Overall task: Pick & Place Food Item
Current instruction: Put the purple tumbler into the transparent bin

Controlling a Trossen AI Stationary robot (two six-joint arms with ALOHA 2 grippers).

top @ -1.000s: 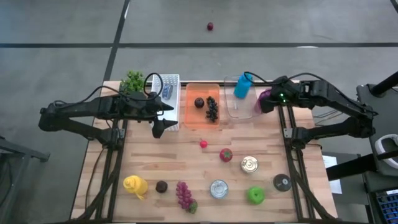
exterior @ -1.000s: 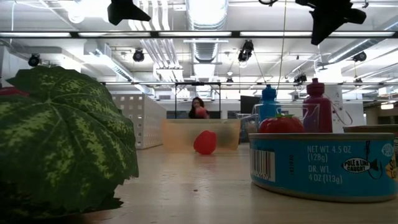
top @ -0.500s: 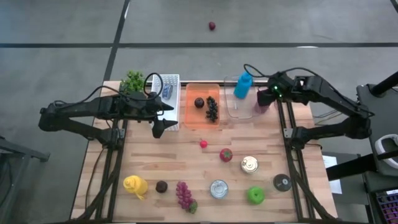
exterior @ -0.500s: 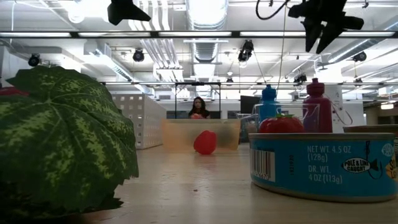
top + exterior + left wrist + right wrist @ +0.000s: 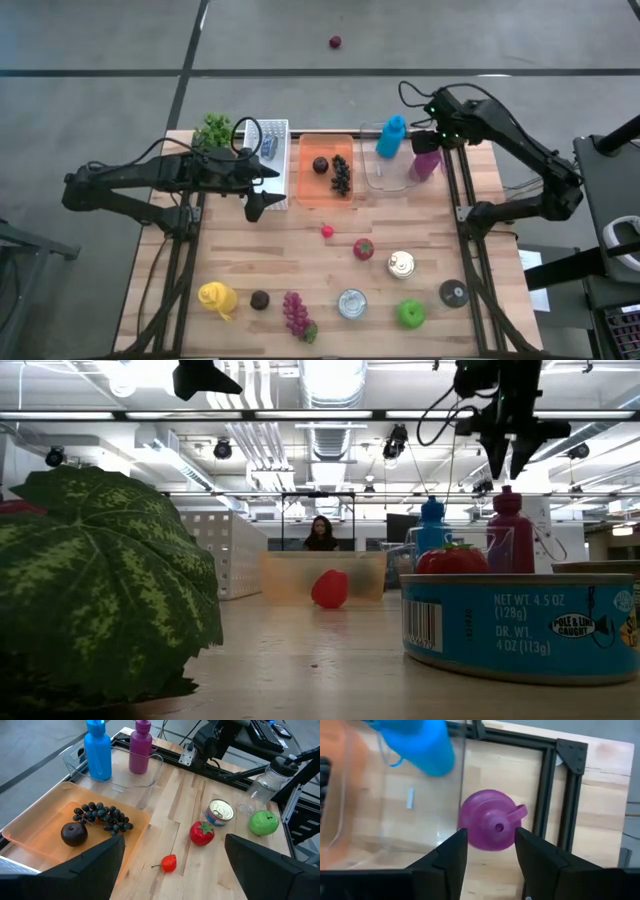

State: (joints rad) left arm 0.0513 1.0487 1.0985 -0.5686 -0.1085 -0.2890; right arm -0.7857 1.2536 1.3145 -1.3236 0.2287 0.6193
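Purple bottle [image 5: 491, 821] upright beside clear bin [image 5: 378, 176], directly below right jaws [image 5: 490, 849]; jaws parted, gripping nothing. Looks rigid plastic, light, smooth, tippy; best hold: narrow neck under cap. Left jaws [image 5: 172, 862] wide open, empty, above desk [image 5: 300, 260].

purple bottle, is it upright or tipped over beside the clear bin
Upright. The purple bottle stands just outside the clear bin; the right tool hangs open directly above its cap, not touching.
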